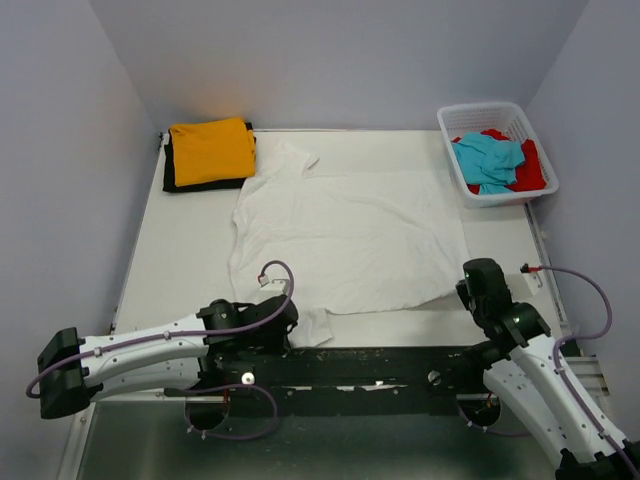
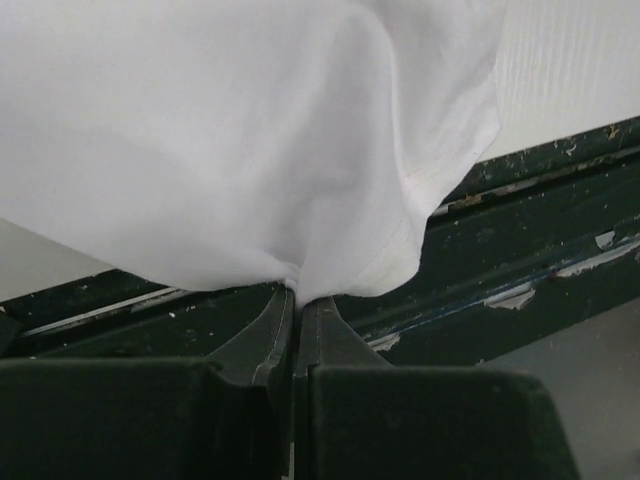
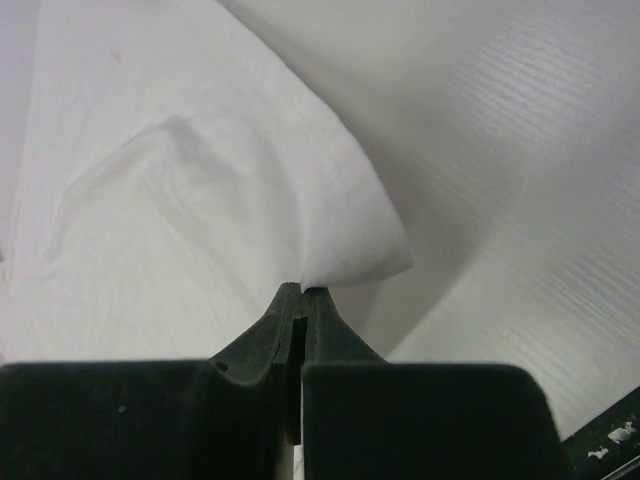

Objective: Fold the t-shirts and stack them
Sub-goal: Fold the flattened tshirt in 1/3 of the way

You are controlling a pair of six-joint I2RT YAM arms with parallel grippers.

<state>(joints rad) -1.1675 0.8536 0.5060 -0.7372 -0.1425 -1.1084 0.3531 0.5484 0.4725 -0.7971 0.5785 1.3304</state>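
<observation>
A large white t-shirt [image 1: 345,235] lies spread on the table's middle. My left gripper [image 1: 283,322] is shut on its near left corner, which hangs over the table's front edge in the left wrist view [image 2: 250,140]. My right gripper [image 1: 472,290] is shut on the shirt's near right corner [image 3: 350,250]. A folded orange t-shirt [image 1: 212,150] lies on a folded black one [image 1: 172,178] at the far left. Turquoise [image 1: 490,160] and red [image 1: 530,170] t-shirts lie in the basket.
A white lattice basket [image 1: 475,115] stands at the far right corner. Grey walls close in the table on three sides. A black rail [image 1: 380,370] runs along the near edge between the arm bases.
</observation>
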